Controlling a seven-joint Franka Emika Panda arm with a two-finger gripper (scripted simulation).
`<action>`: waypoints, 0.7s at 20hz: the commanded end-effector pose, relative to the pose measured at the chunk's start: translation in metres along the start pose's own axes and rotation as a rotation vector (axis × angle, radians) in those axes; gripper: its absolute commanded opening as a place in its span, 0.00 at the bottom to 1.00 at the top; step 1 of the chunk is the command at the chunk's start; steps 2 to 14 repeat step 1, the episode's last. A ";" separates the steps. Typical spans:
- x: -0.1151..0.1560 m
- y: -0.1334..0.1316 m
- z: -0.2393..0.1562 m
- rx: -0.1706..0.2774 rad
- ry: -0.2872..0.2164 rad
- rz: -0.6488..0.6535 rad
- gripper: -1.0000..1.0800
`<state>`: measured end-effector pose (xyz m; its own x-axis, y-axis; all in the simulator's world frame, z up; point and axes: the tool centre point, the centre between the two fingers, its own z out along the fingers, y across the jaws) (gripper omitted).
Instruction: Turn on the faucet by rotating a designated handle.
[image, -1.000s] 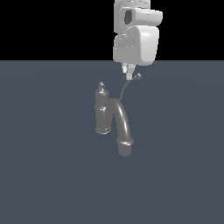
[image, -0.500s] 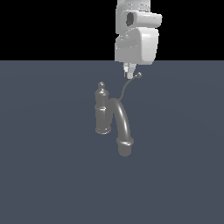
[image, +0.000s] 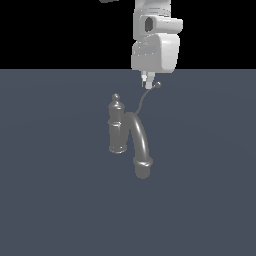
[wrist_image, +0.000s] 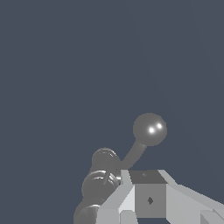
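The faucet stands on the grey floor, its ribbed column topped by a knob finial and its thick arched spout curving toward the camera. The handle, a thin S-curved lever, rises from behind the column to a small ball. My gripper hangs from above with its fingers together, tips right beside the ball on the exterior view's left side, holding nothing. In the wrist view the ball sits just beyond my fingertip, with the faucet column at the lower left.
A flat dark grey floor spreads around the faucet. A black background lies behind the arm.
The gripper and the handle's ball have both crept slightly upward in the exterior view, staying side by side. The faucet body has not moved.
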<state>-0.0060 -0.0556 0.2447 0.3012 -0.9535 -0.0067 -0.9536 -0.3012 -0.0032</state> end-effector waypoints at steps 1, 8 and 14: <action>0.028 0.008 0.002 -0.003 0.007 0.046 0.00; 0.028 0.008 0.002 -0.003 0.007 0.046 0.00; 0.028 0.008 0.002 -0.003 0.007 0.046 0.00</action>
